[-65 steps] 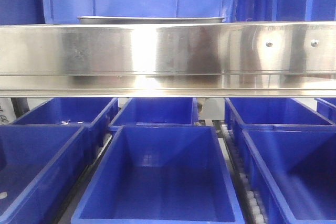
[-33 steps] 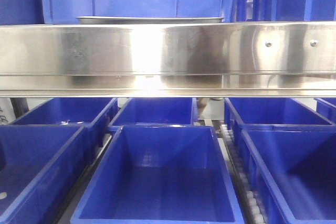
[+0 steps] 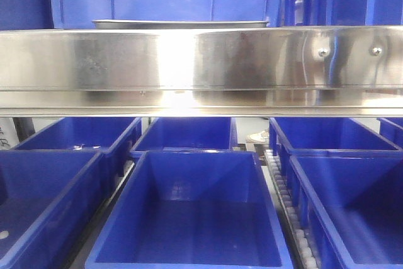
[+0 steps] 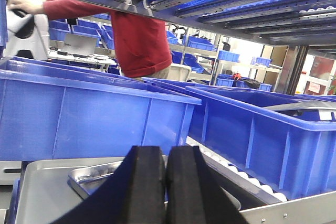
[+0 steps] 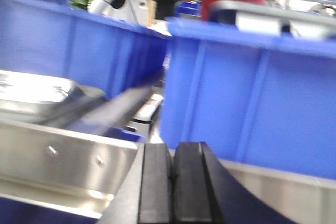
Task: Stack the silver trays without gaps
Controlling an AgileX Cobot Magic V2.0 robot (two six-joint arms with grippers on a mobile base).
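Warehouse racking, blue bins (image 3: 189, 218) below. Silver trays (image 4: 94, 174) lie on the shelf, unstacked; left gripper (image 4: 166, 182) and right gripper (image 5: 172, 182) pressed together, empty. Stacking not begun.

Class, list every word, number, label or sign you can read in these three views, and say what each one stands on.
None can be read.
Red-and-white signs at the far right of the left wrist view: too small to read.
White label on the right wrist view's blue bin: blurred.
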